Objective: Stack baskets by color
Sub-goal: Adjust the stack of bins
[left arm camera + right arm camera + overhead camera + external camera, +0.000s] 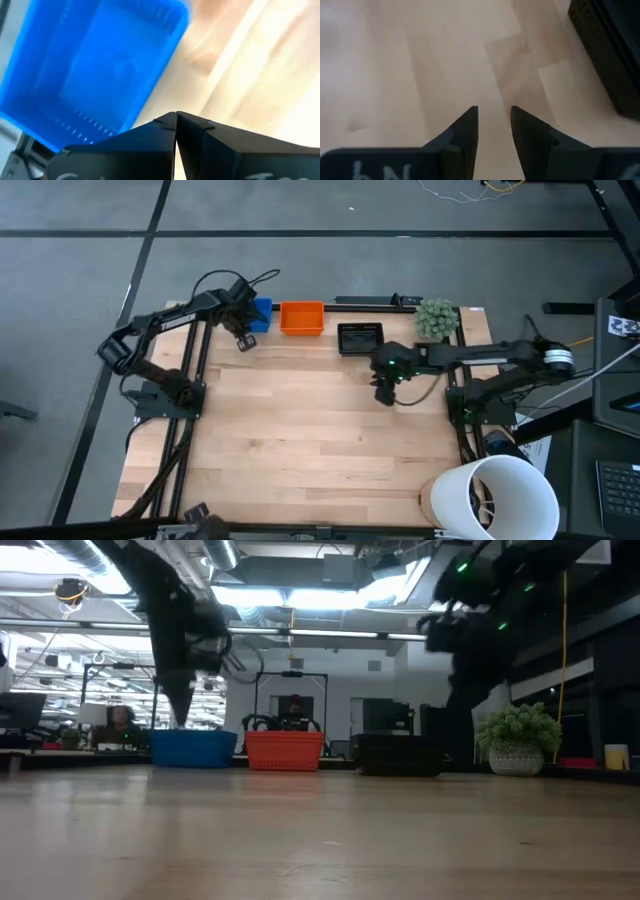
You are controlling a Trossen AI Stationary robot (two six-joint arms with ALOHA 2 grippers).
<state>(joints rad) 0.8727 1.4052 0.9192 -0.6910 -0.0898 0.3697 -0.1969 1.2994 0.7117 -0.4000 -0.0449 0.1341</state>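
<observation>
Three baskets stand on their bottoms in a row along the table's far edge: a blue basket (260, 315) (95, 65), an orange basket (301, 318) (284, 750) and a black basket (360, 338) (615, 55). My left gripper (243, 340) (176, 117) hovers shut just near-left of the blue basket, with nothing in it. My right gripper (385, 392) (494, 112) hangs open over bare wood, on the near side of the black basket, its fingers holding nothing.
A small green plant (436, 318) in a pot stands at the far right, beside the black basket. A large white bucket (495, 495) sits at the near right corner. The wooden tabletop (300, 430) stretches bare from the baskets to the near edge.
</observation>
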